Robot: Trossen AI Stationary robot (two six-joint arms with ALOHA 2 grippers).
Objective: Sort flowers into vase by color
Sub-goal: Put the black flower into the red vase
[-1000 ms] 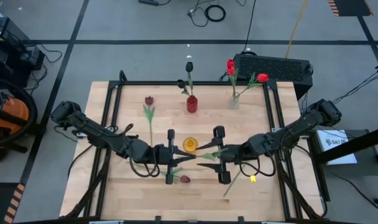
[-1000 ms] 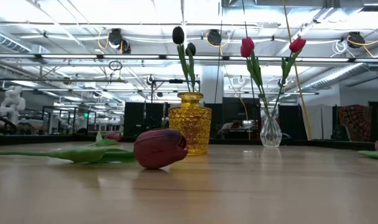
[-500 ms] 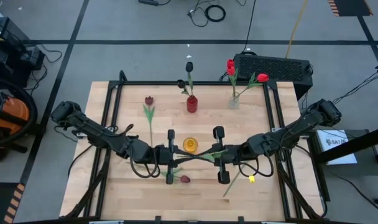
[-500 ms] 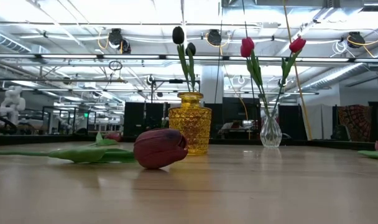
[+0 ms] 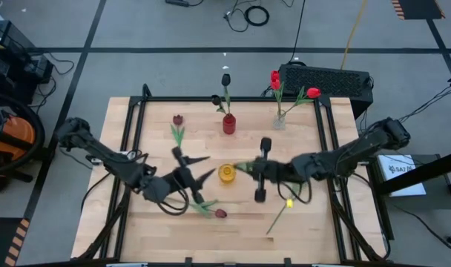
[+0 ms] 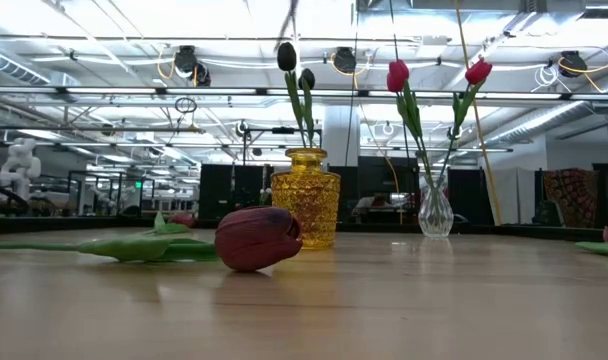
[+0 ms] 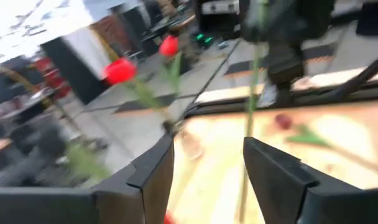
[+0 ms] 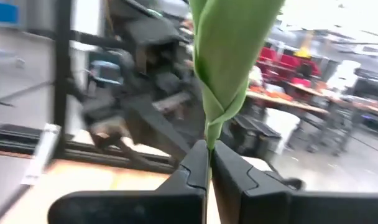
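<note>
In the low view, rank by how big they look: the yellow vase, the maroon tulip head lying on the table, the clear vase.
1. yellow vase
2. maroon tulip head, though it lies nearer the camera, which inflates it
3. clear vase

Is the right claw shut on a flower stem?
Yes, the right claw is clamped on a green flower stem rising between its fingers.

Both arms reach to mid-table: the left gripper (image 5: 201, 169) stands parted, the right gripper (image 8: 209, 163) pinched closed.

Held flower's (image 8: 229, 56) head beyond frame.
</note>
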